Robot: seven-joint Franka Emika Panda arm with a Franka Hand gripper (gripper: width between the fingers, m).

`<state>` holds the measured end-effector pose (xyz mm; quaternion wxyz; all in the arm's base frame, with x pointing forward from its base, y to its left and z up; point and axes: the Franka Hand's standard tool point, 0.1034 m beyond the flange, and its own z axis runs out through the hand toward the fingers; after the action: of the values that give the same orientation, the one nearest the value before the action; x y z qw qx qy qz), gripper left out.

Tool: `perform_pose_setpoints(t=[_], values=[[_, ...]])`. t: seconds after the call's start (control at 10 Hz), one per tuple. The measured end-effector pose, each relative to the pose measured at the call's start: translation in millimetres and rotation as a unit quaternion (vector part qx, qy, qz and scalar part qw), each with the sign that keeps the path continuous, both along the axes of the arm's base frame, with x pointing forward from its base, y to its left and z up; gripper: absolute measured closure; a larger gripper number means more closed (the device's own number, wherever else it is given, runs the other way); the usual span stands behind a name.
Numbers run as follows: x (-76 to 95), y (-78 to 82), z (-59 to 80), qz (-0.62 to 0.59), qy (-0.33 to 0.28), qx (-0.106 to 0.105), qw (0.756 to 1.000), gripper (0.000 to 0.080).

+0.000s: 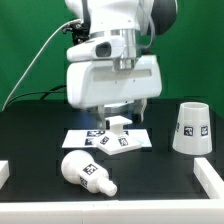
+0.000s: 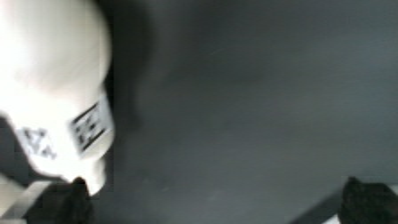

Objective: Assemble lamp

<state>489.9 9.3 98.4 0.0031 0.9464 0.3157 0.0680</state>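
Note:
The white bulb (image 1: 86, 172) lies on its side on the black table toward the front, at the exterior view's left. It also shows in the wrist view (image 2: 54, 100), with its square tags beside one fingertip (image 2: 63, 200). The cone shade (image 1: 190, 128) stands at the exterior view's right. A small white block (image 1: 118, 123), probably the square base, is partly hidden under the hand. My gripper (image 1: 120, 112) hangs above the table behind the bulb. Its jaws (image 2: 214, 205) are open with only dark table between them.
The marker board (image 1: 108, 141) lies flat below the gripper. White raised pieces sit at the front right (image 1: 210, 180) and front left (image 1: 3, 172) corners. A green backdrop stands behind the table.

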Motion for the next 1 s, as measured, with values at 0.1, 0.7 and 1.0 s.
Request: perform_pose_setpoints(t=[0.1, 0.7, 1.0], values=[[-16.4, 8.2, 8.9, -0.006, 0.002, -0.004, 1.0, 0.01], [-39.2, 11.1, 18.4, -0.028, 0.004, -0.006, 1.0, 0.01], [-87.1, 4.3, -8.2, -0.045, 0.048, -0.025, 0.998, 0.01]])
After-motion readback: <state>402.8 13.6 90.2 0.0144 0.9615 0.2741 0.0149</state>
